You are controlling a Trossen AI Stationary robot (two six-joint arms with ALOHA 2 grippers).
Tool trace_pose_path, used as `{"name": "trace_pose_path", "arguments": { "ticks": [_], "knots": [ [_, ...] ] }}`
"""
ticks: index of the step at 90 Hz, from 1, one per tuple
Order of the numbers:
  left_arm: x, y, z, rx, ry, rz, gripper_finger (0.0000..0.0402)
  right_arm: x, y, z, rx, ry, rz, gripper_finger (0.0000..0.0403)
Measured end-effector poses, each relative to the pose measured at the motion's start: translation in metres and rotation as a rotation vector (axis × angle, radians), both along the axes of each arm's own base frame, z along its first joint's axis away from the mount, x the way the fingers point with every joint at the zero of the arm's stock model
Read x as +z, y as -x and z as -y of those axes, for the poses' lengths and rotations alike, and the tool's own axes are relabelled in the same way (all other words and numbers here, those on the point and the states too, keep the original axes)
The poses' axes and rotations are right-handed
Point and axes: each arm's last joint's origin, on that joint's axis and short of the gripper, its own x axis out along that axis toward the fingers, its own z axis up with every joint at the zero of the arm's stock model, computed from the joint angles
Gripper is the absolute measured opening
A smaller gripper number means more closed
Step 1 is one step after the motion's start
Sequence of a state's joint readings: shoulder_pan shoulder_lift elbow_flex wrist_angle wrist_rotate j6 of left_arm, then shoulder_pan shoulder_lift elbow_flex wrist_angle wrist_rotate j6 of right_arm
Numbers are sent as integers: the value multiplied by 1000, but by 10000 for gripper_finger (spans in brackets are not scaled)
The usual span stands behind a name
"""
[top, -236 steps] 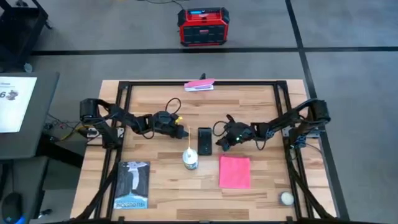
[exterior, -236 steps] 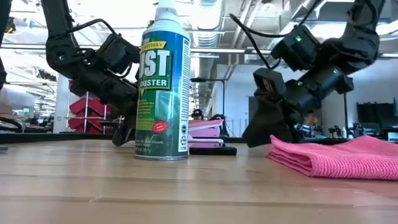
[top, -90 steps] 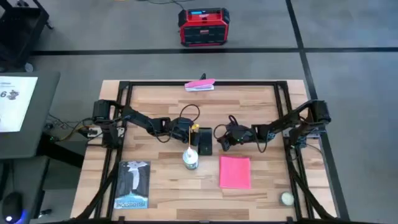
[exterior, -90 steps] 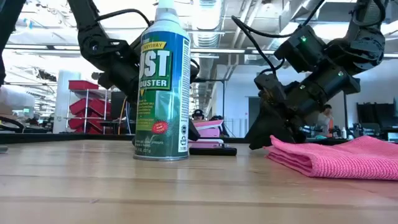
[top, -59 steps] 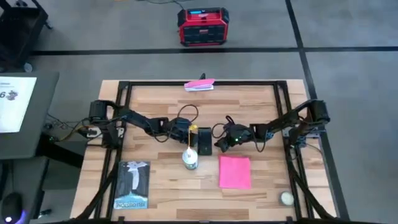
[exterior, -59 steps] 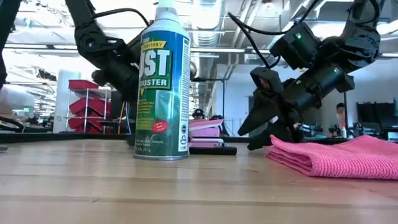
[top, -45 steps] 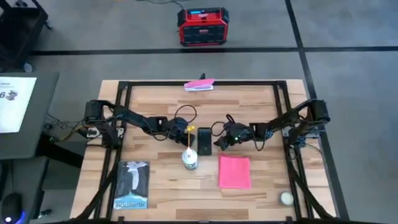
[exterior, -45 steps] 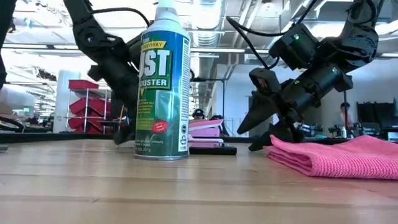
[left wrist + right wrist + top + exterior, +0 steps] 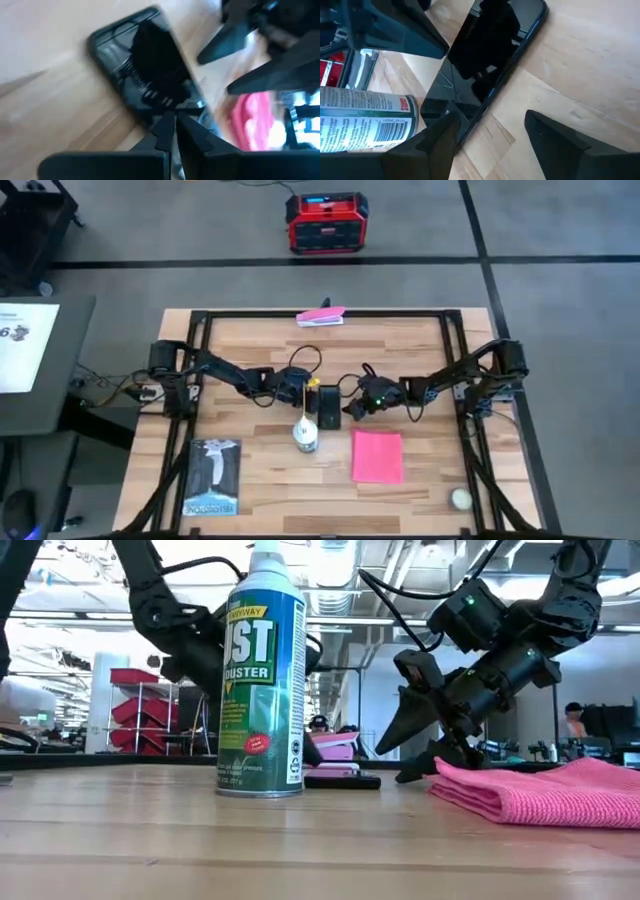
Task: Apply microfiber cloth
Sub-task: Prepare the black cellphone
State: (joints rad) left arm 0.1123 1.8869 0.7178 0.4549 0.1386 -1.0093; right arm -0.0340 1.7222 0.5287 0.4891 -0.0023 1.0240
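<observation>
1. Microfiber cloth (image 9: 377, 456): plain bright pink, flat on the table (image 9: 250, 350) toward the front, right of centre; near the black phone (image 9: 328, 408) but apart from it, and right of the duster can (image 9: 306, 436). The low view shows its near edge as a thick, rounded fold (image 9: 480, 795), so it looks doubled over. Untouched by either arm. Judged light, soft and limp: it should drape and slide on the wood, not lift as a sheet. Best hold is a pinch on the folded edge or a corner nearest the phone, pressing down to gather fabric.

2. Right end effector (image 9: 352, 408): low over the table just right of the phone, between phone and cloth. Fingers (image 9: 555, 142) spread wide, holding nothing. The low view shows the same wide spread (image 9: 410, 740) just behind the cloth's far end.

3. Left end effector (image 9: 310, 388): at the phone's left upper end. Its wrist view shows the fingertips (image 9: 169, 131) pressed together at the phone's edge, nothing gripped between them; probably steadying the phone.

4. Black phone: lying flat, screen up, at table centre, flanked by both end effectors.

5. Duster can: upright, just front-left of the phone.

6. Other items: pink-and-white flat item (image 9: 320, 317) at the far table edge; dark booklet (image 9: 212, 477) front left; small pale ball (image 9: 460, 499) front right; red box (image 9: 326, 222) on the floor beyond
</observation>
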Motion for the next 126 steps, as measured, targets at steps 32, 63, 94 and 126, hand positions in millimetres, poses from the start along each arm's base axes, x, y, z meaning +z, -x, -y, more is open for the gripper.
{"name": "trace_pose_path", "arguments": {
  "ticks": [32,63,94,126],
  "knots": [
    [12,19,-1,-33,-22,-159,0,-1,1,0,-1,1,-11,221],
    [5,17,0,-18,-73,-176,0,-1,1,1,-4,7,-9,221],
    [0,0,0,-46,-99,-163,0,-4,1,1,-16,-3,-17,221],
    [1,-1,4,-66,-109,-164,0,-12,-15,0,-16,-34,-32,220]
  ]
}}
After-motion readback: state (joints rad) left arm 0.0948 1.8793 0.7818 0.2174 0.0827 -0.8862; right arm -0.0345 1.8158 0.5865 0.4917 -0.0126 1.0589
